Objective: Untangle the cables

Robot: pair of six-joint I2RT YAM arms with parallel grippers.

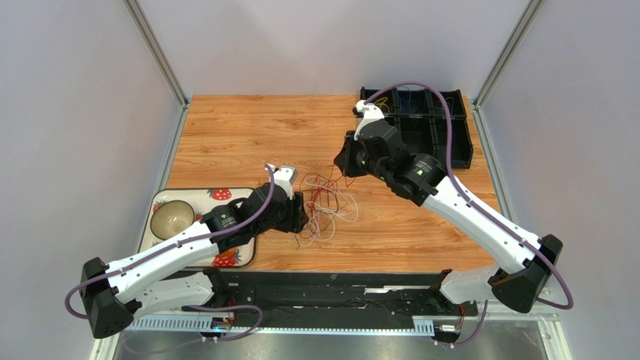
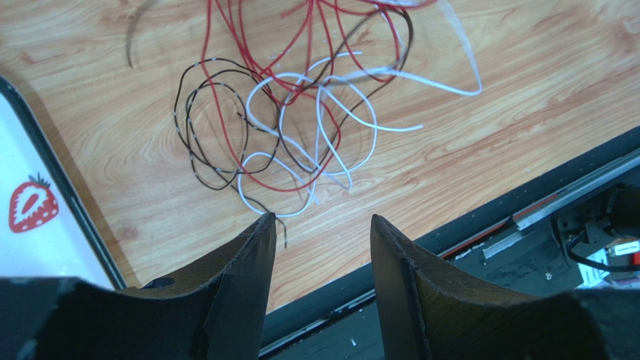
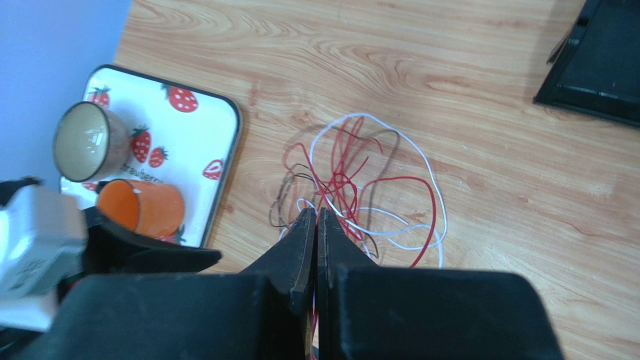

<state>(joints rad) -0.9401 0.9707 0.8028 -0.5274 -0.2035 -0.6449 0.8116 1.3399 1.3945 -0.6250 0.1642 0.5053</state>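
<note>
From above, a wood-grain table (image 1: 248, 127) sits inside plain grey walls (image 1: 75, 112). The cables (image 1: 327, 202) lie tangled mid-table, just ahead of the left gripper (image 1: 300, 214) and just below the right gripper (image 1: 344, 169). Red strands rise to the right gripper. A strawberry-print tray (image 1: 188, 191) with a bowl (image 1: 172, 219) lies behind the left gripper. A black bin (image 1: 436, 131) stands beyond the right one.

In the left wrist view, the left gripper (image 2: 321, 219) has its fingers apart with nothing between them. The red, white and dark brown cables (image 2: 300, 142) loop on the wood just ahead of its tips. The tray (image 2: 22, 150) is off to the side and a black rail (image 2: 526, 210) runs along the table edge.

In the right wrist view, the right gripper (image 3: 316, 214) is pressed together, pinching red strands of the cables (image 3: 360, 187) at its tips. Beside it lie the tray (image 3: 239, 124), the bowl (image 3: 83, 141) and an orange cup (image 3: 146, 206).
</note>
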